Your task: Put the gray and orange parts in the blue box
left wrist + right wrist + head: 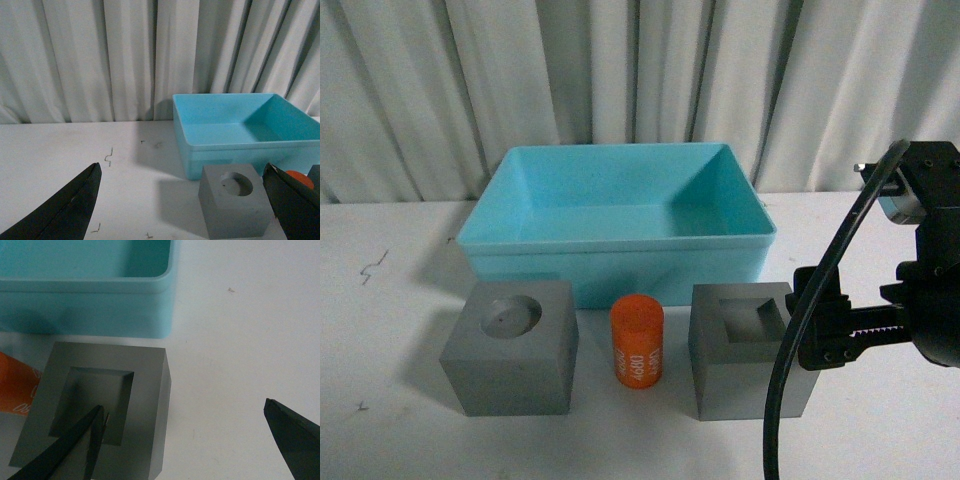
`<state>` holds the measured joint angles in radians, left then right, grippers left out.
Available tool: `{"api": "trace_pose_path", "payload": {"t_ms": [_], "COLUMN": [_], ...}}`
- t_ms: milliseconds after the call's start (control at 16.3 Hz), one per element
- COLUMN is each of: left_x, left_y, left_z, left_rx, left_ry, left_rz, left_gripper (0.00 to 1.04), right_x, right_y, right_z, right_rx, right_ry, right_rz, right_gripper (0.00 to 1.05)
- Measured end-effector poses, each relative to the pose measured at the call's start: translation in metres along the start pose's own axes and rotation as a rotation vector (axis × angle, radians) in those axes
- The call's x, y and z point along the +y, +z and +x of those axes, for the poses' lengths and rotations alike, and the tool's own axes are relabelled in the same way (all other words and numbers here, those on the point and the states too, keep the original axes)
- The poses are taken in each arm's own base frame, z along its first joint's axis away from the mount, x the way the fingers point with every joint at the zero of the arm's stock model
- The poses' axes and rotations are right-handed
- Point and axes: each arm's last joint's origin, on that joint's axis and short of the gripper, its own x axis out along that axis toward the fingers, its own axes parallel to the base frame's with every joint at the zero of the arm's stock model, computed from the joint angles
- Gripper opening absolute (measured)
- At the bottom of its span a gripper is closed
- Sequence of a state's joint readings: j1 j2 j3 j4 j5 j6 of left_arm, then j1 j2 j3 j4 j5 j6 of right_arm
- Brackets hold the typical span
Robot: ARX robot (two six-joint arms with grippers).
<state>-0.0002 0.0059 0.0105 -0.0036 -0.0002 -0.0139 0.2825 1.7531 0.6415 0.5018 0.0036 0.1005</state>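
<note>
Along the front wall of the large turquoise plastic bin (620,262), three parts stand in a row on the white table (390,330), none of them inside it yet: a matte gray cube with a round recess (510,348), a small orange cylinder with white lettering (637,340) and a matte gray cube with a square recess (742,350). I have the right gripper (183,407) spread wide over the last of these, with one finger (75,450) above the recess and the other out over bare table beyond the cube's side. I take this to be the reach for a first pick. To do it well I would descend straight, so the cube's thick wall sits squarely between the fingers, and close only when low enough for a full bite, since a shallow pinch could tip the block. The left gripper (180,170) hangs parted and holds nothing, short of the cube with the round recess.
</note>
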Motion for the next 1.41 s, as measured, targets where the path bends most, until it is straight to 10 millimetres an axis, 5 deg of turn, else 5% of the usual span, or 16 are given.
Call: {"api": "trace_pose_path", "payload": {"t_ms": [492, 554, 1107, 1230, 1292, 1353, 1415], "left_x": [0.000, 0.000, 0.000, 0.000, 0.000, 0.000, 0.000], "left_y": [0.000, 0.000, 0.000, 0.000, 0.000, 0.000, 0.000], "left_z": [0.000, 0.000, 0.000, 0.000, 0.000, 0.000, 0.000], "left_rx": [0.000, 0.000, 0.000, 0.000, 0.000, 0.000, 0.000], "left_ry": [0.000, 0.000, 0.000, 0.000, 0.000, 0.000, 0.000], "left_rz": [0.000, 0.000, 0.000, 0.000, 0.000, 0.000, 0.000], "left_gripper": [0.98, 0.98, 0.98, 0.98, 0.98, 0.98, 0.98], "right_x": [0.010, 0.012, 0.009, 0.005, 0.000, -0.010, -0.012], "right_y": [-0.009, -0.013, -0.016, -0.016, -0.008, 0.082, 0.122], "right_z": [0.022, 0.022, 0.016, 0.004, -0.011, -0.071, -0.083], "right_rx": [0.058, 0.077, 0.074, 0.075, 0.053, -0.277, -0.426], "right_ry": [0.028, 0.030, 0.018, 0.006, -0.005, 0.028, 0.038], "right_rz": [0.030, 0.033, 0.051, 0.065, 0.078, 0.087, 0.073], "right_gripper": [0.94, 0.78, 0.19, 0.17, 0.17, 0.17, 0.17]}}
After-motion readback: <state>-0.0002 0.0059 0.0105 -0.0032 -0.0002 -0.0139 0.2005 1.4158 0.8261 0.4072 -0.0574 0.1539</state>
